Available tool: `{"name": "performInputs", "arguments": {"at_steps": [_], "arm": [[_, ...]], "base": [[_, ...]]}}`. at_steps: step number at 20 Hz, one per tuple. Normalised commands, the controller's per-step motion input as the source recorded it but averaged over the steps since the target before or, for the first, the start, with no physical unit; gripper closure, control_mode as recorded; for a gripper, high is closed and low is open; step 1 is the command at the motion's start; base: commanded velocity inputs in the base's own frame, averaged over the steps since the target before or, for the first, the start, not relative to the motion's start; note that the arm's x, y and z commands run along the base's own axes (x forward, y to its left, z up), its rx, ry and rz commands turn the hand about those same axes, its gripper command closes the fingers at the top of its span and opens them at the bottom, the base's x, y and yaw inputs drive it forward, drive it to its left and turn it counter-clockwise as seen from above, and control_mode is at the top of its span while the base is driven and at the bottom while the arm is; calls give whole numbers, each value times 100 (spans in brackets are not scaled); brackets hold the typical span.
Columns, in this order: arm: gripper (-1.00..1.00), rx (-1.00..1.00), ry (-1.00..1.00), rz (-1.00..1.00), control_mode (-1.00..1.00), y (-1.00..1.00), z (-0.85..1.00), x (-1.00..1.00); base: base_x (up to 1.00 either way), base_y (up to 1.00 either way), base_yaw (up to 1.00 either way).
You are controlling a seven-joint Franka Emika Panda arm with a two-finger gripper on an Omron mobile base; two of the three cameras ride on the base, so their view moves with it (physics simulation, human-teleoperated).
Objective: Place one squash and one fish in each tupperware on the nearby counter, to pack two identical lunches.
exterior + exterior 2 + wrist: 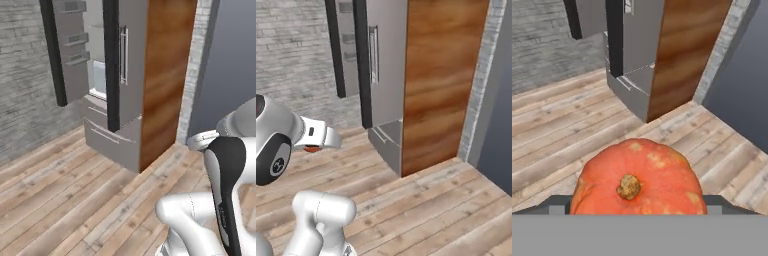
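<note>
An orange-red squash (pixel 637 182) with a tan stem fills the lower middle of the hand view, and my gripper (pixel 639 207) is shut on it, with a dark fingertip at each side. In the right base view a sliver of the squash (pixel 312 148) shows under the white hand at the left, held well above the wooden floor. The fish, the tupperware and the counter are out of view.
Ahead stands a grey fridge (pixel 117 75) with its left door swung open and its bottom drawers shut. A tall wooden side panel (pixel 441 80) flanks it. A brick wall (pixel 22 75) is to the left and a grey-blue wall (pixel 496 100) to the right. Plank floor lies all around.
</note>
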Motion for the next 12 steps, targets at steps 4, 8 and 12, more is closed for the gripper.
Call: {"name": "performInputs", "arguments": {"at_steps": [4, 8, 12], "arm": [[100, 0, 0, 0, 100, 0, 0, 0], [100, 0, 0, 0, 100, 0, 0, 0], [100, 0, 0, 0, 100, 0, 0, 0]], "base": [[-41, -52, 62], [-58, -47, 61], [-91, -16, 53]]}}
